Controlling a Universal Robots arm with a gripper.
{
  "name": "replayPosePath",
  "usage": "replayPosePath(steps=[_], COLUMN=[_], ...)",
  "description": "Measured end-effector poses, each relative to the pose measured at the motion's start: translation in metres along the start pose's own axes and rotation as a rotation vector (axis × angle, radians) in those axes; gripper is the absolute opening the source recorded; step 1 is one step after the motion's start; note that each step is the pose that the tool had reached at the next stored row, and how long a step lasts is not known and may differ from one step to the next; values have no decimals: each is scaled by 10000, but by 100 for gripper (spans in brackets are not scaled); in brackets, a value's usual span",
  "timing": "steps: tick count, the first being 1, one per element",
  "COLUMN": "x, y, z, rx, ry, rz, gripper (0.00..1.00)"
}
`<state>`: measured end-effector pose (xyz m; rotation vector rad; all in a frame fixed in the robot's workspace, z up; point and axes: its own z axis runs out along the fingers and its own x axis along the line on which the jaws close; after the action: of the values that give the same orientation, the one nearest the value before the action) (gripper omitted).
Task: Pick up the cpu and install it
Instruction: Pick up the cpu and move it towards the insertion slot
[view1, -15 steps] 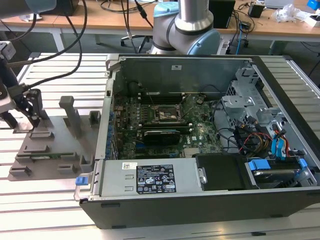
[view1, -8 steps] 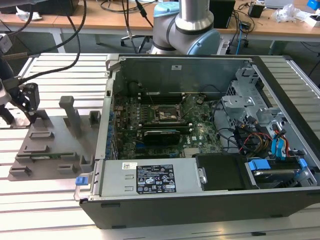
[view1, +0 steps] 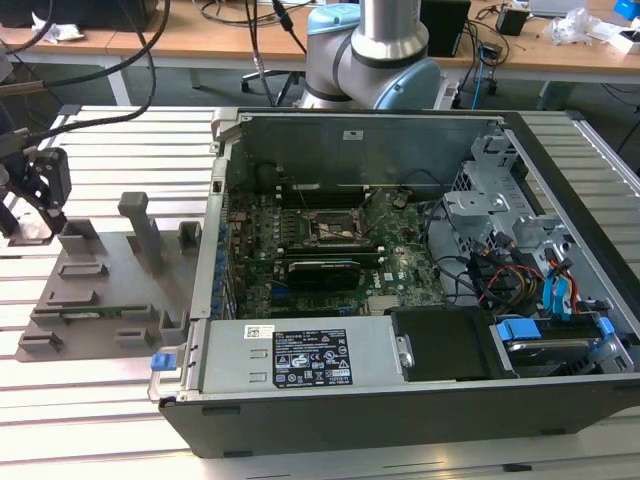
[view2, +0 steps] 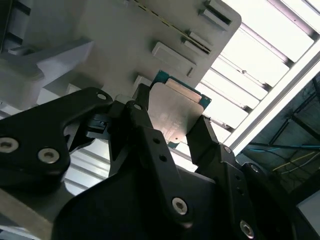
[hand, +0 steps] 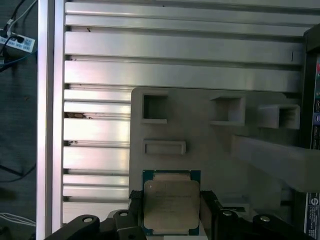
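Note:
The cpu (hand: 171, 202) is a flat square chip with a silvery top plate and a thin green-tan rim. It is held in the air beside the grey plastic tray (hand: 200, 135), seen in both wrist views. My gripper (hand: 171, 197) has one black finger against each of two opposite edges of the cpu (view2: 175, 112). In the exterior view the gripper (view1: 35, 215) hangs low at the far left, holding the pale chip (view1: 30, 235) by the tray (view1: 110, 270). The black socket frame (view1: 335, 228) lies on the motherboard inside the open computer case (view1: 400, 330).
The tray carries upright blocks and a tall post (view1: 140, 230). The case's metal wall (view1: 215, 230) stands between tray and motherboard. Drive cages and cables (view1: 520, 260) fill the case at the exterior view's right. The slatted aluminium table (hand: 175, 47) runs under everything.

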<state>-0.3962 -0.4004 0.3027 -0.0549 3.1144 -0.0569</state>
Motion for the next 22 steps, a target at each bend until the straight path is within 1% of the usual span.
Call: replayPosePath(steps=[2,4,6,7,12,13,17,18,20,22], x=[-1,-2,-4,-4,-6,-7,-9,-9,-10,-11], y=[-1,-3,-6,-6,-9,-10,-13,-14,-15,-17], z=[-34,-82,-149,-171,-253,-281,-340,-371,-398,-444], rx=[1,1,1,0,1,1,0,1,1,0], ry=[0,0,0,0,1,1,0,0,0,0], rz=[0,0,0,0,0,0,0,0,-1,0], gripper=[55,55,55,55,55,55,55,55,55,55])
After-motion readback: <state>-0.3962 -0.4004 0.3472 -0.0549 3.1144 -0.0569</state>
